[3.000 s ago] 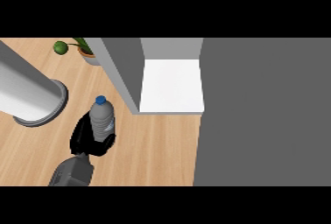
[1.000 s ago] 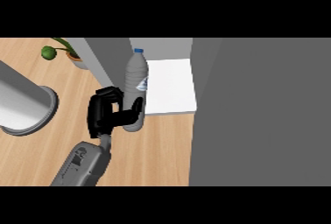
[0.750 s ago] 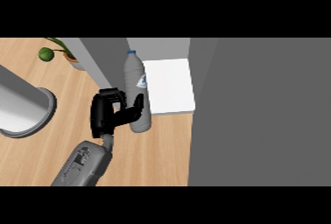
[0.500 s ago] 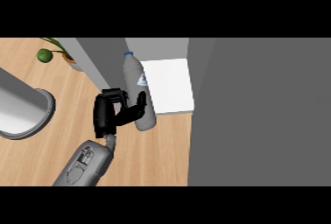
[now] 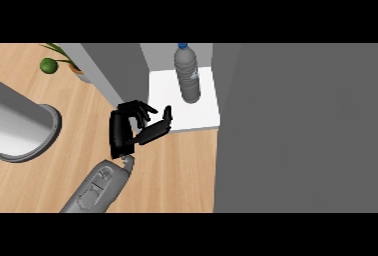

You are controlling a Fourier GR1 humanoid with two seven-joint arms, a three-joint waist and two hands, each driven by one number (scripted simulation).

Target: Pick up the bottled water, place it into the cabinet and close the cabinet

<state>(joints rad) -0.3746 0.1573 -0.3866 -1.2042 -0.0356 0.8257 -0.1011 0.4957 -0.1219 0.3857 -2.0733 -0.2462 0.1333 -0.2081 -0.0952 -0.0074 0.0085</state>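
Pale wood covers the worktop (image 5: 170, 170), and at its far side stands the open cabinet with a white shelf (image 5: 205, 114) and a grey side wall (image 5: 111, 65). The broad grey panel (image 5: 295, 125) at the right is probably the cabinet door, but I cannot tell this for sure.

The bottled water (image 5: 187, 75) stands upright on the shelf, towards the back, and nothing touches it. The left hand (image 5: 133, 127) is at the front left corner of the shelf, apart from the bottle. Its fingers are spread and a little bent, and it holds nothing.

I judge the bottle as light and smooth, with a thin plastic wall that gives under pressure. It is tall and narrow, so a push near the blue cap could tip it. The best hold is around the middle of the body. The placing looks done, and closing the cabinet remains.
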